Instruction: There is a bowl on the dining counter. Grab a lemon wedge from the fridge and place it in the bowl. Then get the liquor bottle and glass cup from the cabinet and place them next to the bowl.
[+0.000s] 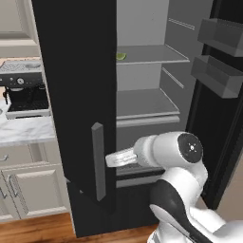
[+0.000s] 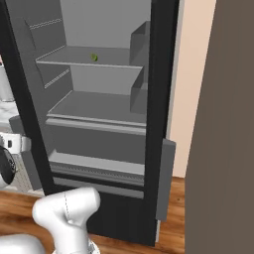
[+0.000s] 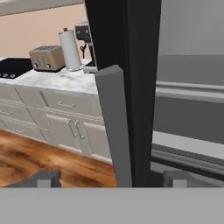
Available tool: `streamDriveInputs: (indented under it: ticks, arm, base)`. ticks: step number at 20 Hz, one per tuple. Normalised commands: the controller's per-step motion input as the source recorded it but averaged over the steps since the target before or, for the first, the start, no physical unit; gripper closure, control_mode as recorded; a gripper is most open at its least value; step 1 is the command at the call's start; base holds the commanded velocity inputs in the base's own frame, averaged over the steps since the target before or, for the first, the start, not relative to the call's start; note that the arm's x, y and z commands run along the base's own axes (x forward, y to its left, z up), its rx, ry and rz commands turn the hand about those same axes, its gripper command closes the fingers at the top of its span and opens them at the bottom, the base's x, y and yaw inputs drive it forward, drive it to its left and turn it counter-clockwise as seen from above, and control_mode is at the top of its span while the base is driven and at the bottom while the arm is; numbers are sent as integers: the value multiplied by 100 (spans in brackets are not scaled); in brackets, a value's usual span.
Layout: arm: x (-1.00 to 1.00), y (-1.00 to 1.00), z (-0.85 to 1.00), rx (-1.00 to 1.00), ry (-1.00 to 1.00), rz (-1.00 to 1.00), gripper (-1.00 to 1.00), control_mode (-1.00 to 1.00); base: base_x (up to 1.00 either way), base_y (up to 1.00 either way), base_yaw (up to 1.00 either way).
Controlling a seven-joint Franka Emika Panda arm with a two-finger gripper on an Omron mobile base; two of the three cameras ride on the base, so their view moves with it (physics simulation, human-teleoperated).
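Small yellow-green lemon wedge [image 1: 121, 56] resting on the upper grey shelf [image 1: 152, 54] of the tall black French-door fridge [image 1: 76, 95], near the shelf's front edge and toward its left end in the left base view; seen too as a small green spot [image 2: 93, 57] in the right base view, well back from the arm. Placed there presumably as the first item to fetch, with both fridge doors swung wide so the grey shelves stand exposed. Grey vertical bar handle [image 3: 113, 127] of the left door rising close ahead in the hand view, between the two dark fingertips of the tool [image 3: 111, 179], which stand spread wide at either side of it and touch nothing, so open and empty by the look of it. White tool [image 1: 118, 157] in the left base view pointing at the door's edge, just beside that handle and well below the wedge's shelf. Likely position left over from door handling; next move probably a lift and reach inward to the upper shelf. Beyond the door, a white grey-veined marble tabletop [image 3: 57, 78] carrying a beige toaster [image 3: 47, 57], a white paper-towel roll [image 3: 70, 50] and a black-and-steel coffee machine [image 1: 24, 90].
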Motion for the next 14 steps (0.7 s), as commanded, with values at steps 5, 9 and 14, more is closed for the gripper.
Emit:
streamDriveInputs:
  ticks: [5,9,14]
  arm:
    - [-9,-91,100,13,0,-8,-100,-100]
    - [17,-77,87,11,1,-10,-100,-100]
    - [60,-42,23,10,0,-7,-100,-100]
  base:
    - [0,0,0]
    - [0,0,0]
    - [0,0,0]
